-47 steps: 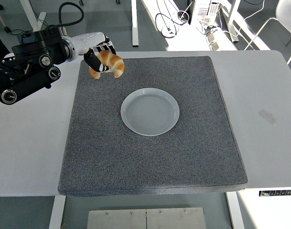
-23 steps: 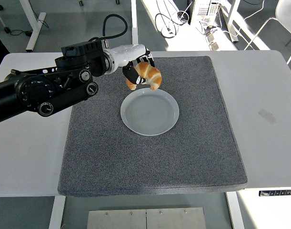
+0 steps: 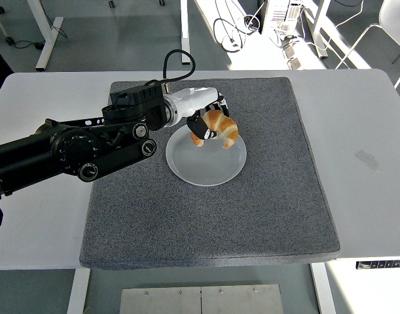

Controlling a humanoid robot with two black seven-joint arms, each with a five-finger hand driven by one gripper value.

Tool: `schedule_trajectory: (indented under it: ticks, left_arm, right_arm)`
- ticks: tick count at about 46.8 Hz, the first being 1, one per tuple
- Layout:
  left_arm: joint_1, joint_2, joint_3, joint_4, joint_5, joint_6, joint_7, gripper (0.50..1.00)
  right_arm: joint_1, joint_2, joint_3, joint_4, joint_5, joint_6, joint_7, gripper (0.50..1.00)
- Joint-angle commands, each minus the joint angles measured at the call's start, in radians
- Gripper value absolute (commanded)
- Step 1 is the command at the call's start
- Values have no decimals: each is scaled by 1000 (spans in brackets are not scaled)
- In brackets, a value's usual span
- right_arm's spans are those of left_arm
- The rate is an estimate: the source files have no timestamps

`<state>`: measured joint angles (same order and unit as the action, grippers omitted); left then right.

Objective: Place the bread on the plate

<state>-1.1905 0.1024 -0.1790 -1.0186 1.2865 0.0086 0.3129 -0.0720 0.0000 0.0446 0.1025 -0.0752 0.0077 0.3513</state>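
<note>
My left hand (image 3: 209,125) is shut on the bread (image 3: 220,128), a golden-brown croissant, and holds it over the far part of the white round plate (image 3: 206,167). I cannot tell whether the bread touches the plate. The plate sits near the middle of a grey mat (image 3: 206,216). My left arm (image 3: 82,147) reaches in from the left edge across the mat's left side. My right arm is out of view.
The grey mat lies on a white table (image 3: 363,163). Beyond the table's far edge are table legs, cables (image 3: 236,29) and a white chair (image 3: 393,19) on the floor.
My left hand has carried the bread right and toward me, from the mat's far left corner to above the plate. The plate has not moved.
</note>
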Motion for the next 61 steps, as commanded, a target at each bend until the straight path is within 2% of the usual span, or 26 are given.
schedule_trajectory:
  ticks: [1, 31, 34, 39, 44, 49, 61]
  left_arm:
    - [14, -9, 1, 12, 17, 5, 0, 555]
    - [34, -10, 66, 54, 14, 22, -3, 567]
    - [32, -9, 65, 54, 8, 22, -3, 605]
    - [31, -10, 64, 54, -4, 21, -1, 773]
    - [28, -10, 61, 49, -4, 16, -1, 870]
    - [23, -6, 56, 45, -4, 13, -1, 887]
    - [-6, 25, 1, 26, -52, -6, 0, 889]
  right_arm:
    - [0, 0, 0, 0, 0, 0, 0, 1000]
    - [0, 0, 0, 0, 0, 0, 0, 1000]
    - [0, 0, 0, 0, 0, 0, 0, 1000]
    - [0, 0, 0, -1, 0, 0, 0, 1000]
    - [0, 0, 0, 0, 0, 0, 0, 1000]
    - [0, 0, 0, 0, 0, 0, 0, 1000]
    - [0, 0, 0, 0, 0, 0, 0, 1000]
